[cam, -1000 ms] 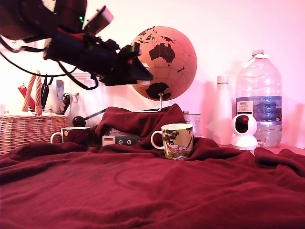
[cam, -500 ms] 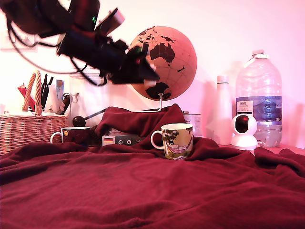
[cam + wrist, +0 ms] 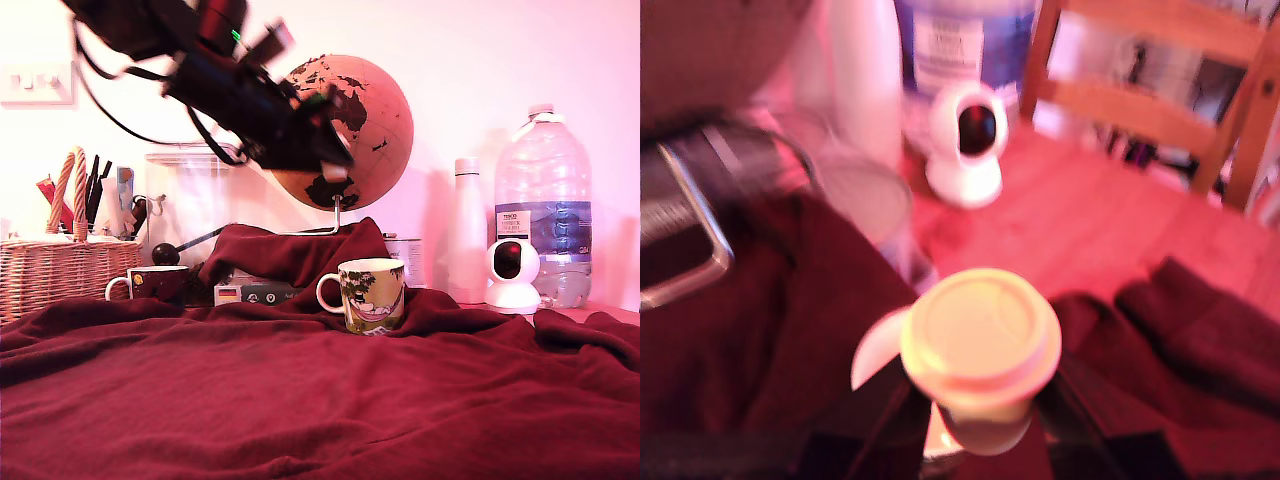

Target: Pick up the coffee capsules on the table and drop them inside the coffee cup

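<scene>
The coffee cup (image 3: 372, 293), cream with a green-and-pink picture, stands upright on the dark red cloth of the table (image 3: 300, 400). My gripper (image 3: 335, 168) hangs high above it, slightly toward the exterior view's left, in front of the globe. It is shut on a pale cream coffee capsule (image 3: 337, 173). In the wrist view the capsule (image 3: 980, 340) shows its round lid between the dark fingers (image 3: 890, 425) of the gripper (image 3: 980, 405). A pale curved shape beside the capsule is too blurred to name. No other capsules show on the cloth.
A globe (image 3: 350, 130) stands behind the arm. A dark mug (image 3: 160, 283) and a wicker basket (image 3: 65, 270) are at the exterior view's left. A white bottle (image 3: 467, 230), a white camera (image 3: 511, 275) and a water bottle (image 3: 543, 205) stand at the right. A wooden chair (image 3: 1160, 100) shows beyond.
The arm has swung toward the exterior view's right, bringing the gripper and the capsule from left of the globe to nearer above the cup.
</scene>
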Controlling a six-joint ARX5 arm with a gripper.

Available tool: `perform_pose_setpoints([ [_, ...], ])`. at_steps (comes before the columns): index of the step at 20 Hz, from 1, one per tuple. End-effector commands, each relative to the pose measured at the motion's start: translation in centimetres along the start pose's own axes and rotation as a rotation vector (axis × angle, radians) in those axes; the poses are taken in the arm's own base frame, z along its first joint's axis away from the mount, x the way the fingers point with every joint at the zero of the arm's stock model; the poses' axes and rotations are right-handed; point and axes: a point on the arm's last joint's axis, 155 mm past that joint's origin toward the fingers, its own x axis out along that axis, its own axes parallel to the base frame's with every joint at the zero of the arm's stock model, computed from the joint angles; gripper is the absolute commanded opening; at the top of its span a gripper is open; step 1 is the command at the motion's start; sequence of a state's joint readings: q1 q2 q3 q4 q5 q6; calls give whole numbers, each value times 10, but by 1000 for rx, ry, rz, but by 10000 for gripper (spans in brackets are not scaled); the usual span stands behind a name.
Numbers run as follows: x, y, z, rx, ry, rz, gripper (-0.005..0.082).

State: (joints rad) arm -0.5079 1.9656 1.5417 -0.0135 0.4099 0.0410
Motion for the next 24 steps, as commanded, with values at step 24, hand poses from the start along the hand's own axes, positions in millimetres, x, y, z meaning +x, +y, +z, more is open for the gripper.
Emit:
perform_pose_setpoints([
  [24,59,10,-22,-18,197,-2,238],
])
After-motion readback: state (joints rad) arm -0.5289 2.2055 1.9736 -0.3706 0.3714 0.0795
